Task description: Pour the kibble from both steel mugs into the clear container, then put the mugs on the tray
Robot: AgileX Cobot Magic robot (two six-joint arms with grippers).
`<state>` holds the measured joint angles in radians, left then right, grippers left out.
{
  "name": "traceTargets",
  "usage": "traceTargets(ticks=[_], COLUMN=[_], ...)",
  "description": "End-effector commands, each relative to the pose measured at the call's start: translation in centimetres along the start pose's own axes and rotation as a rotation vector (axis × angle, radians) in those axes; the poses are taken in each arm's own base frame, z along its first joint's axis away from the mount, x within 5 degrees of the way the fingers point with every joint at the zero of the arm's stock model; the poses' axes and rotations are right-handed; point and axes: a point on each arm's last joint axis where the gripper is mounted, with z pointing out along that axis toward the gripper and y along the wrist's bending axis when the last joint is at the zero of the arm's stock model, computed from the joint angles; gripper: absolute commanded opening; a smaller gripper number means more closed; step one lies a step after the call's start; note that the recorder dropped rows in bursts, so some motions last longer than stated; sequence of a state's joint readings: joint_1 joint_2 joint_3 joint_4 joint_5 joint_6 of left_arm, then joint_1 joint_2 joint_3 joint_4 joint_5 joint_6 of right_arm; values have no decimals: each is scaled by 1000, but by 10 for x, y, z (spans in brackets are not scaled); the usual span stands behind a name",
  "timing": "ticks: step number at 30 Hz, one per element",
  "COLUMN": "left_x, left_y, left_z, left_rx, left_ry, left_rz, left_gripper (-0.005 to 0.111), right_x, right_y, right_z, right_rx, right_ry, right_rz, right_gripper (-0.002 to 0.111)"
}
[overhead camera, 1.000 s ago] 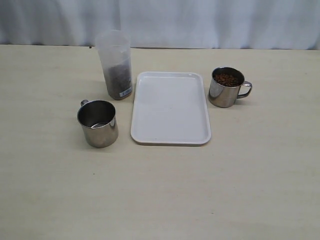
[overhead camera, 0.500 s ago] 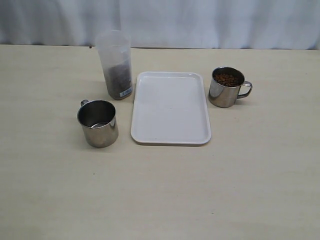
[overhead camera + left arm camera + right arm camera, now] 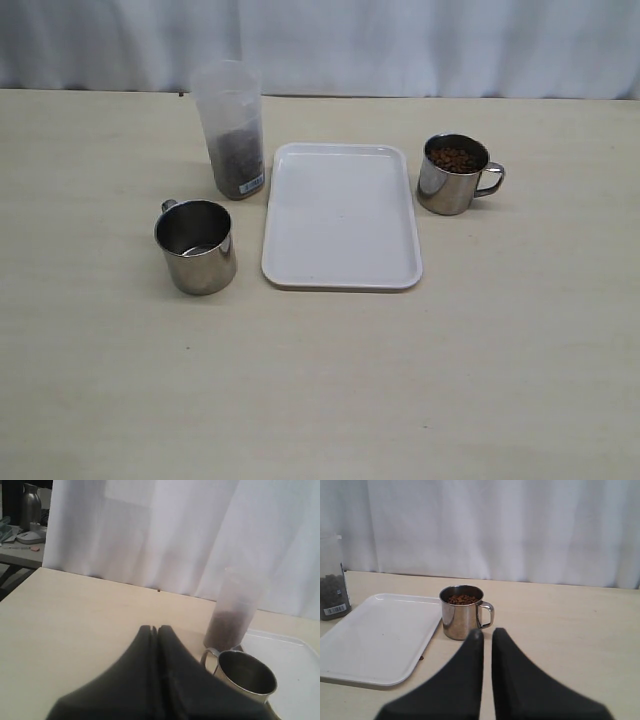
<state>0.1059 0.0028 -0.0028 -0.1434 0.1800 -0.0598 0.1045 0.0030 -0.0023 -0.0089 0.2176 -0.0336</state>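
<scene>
Exterior view. A pale wood-grain worktop (image 3: 100, 380) carries four items in front of a white curtain (image 3: 400, 45). A white rectangular tray (image 3: 340, 215) lies flat at the centre, long side running away from the camera, its surface bare. Just beside the tray's far-left corner stands the clear container (image 3: 230, 125), upright, with dark kibble (image 3: 237, 160) filling roughly its lower half and a small label near its base. In front of the container, close to the tray's left edge but not touching it, stands the left mug (image 3: 196, 247), upright, its inside showing bare steel and its handle turned toward the back. On the other side of the tray, near its far-right corner, the right mug (image 3: 452, 175) stands upright and full of brown kibble, its handle pointing away from the tray.

Left wrist view. The left end effector (image 3: 154, 628) has its dark fingers pressed together, pinching nothing. It hangs above the worktop, short of the left mug and the container behind it.

Right wrist view. The right end effector (image 3: 487, 631) is also closed, with only a thin slit between its fingers, and holds nothing. Its tips point at the right mug, well short of the handle, with the tray alongside.
</scene>
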Motion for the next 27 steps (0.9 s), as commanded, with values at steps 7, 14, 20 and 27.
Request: traceTargets(ticks=[7,14,20,27], left_x=[2,1,1,1], left_y=[2,3,3,3], left_z=[0,0,0,0], left_rx=[-17,-25,-25,-25], left_ry=[14,8,8,8], left_rz=[118,164,164,164], left_gripper=[0,0,0,0], right_x=[0,0,0,0], right_y=[0,0,0,0], right_z=[0,0,0,0], right_rx=[-1,-1,-1,-1], right_ry=[-5,-5,-5,-5], right_rz=[-11,-11,-11,-11], right_gripper=[5,5,5,5])
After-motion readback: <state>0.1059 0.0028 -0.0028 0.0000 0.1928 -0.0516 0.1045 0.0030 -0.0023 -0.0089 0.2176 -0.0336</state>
